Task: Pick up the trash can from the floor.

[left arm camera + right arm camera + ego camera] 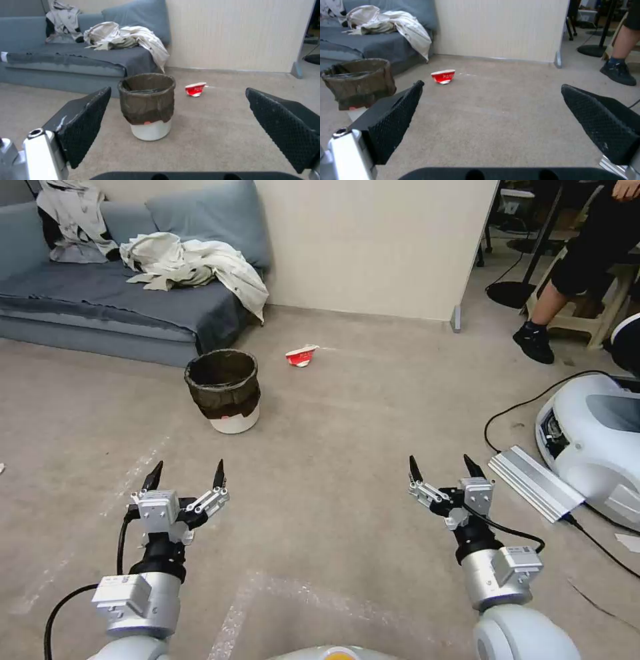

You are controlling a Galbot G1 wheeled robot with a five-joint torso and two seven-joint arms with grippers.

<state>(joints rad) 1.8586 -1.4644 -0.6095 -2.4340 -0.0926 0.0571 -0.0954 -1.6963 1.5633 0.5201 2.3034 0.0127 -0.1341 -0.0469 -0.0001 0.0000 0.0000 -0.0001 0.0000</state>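
The trash can (225, 391) is a small round white bin with a dark bag folded over its rim, standing upright on the beige carpet floor (347, 447) just in front of the sofa. My left gripper (187, 474) hovers open a short way in front of it, nothing between its fingers. In the left wrist view the trash can (147, 106) sits straight ahead between the two black fingers (87, 120). My right gripper (445, 467) is open too, off to the right of the can over bare carpet. The right wrist view catches the trash can (359, 81) at the edge.
A crushed red-and-white cup (301, 355) lies on the carpet behind and right of the can. A grey sofa (113, 300) with clothes stands at the back left, a beige wall panel (373, 247) behind. A white machine (593, 440), a metal rail (535, 481) and cables lie at right.
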